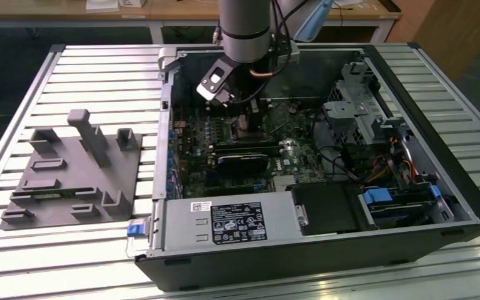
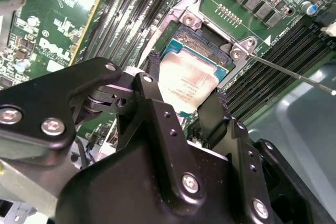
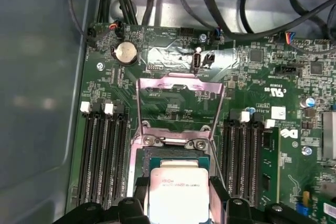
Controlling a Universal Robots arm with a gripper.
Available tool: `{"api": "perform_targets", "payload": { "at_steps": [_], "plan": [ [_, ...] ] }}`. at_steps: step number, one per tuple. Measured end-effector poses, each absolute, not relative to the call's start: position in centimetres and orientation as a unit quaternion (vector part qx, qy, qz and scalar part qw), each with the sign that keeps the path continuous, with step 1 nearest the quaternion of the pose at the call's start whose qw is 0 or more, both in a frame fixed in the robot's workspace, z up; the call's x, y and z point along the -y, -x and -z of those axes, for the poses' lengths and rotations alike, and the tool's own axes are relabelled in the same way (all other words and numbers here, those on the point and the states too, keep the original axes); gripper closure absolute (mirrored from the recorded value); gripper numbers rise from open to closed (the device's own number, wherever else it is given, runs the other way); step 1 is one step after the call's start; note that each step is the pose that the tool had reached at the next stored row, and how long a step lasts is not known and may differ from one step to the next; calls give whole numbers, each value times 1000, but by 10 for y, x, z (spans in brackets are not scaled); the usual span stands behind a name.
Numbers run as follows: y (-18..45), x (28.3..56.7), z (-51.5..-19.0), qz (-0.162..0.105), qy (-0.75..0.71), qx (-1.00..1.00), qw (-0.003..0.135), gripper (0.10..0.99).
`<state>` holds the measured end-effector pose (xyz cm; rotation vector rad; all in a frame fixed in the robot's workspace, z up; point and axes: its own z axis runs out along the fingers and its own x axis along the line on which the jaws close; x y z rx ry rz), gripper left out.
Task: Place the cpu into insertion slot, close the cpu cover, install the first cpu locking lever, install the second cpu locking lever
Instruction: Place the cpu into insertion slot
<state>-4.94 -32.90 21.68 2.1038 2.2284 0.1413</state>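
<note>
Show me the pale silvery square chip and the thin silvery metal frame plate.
Pale silvery square chip (image 3: pixel 179 196): first wrist view, top face centre.
Thin silvery metal frame plate (image 3: pixel 168 84): first wrist view, crossbar opposite its hinge.

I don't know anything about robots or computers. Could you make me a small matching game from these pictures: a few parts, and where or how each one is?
Things:
1. the cpu
2. the cpu cover
3. the insertion slot
4. the coin battery

Places or states:
A. swung open, off the socket
B. round and silvery, on the green board
C. between the fingers of the gripper
D. uncovered, right under the chip

Pairs: 1-C, 2-A, 3-D, 4-B
</note>
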Motion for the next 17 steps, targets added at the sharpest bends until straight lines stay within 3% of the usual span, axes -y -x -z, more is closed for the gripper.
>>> {"api": "perform_targets", "payload": {
  "at_steps": [17],
  "plan": [
    [50,326,-199,-45,-706,-706,38,545]
  ]
}}
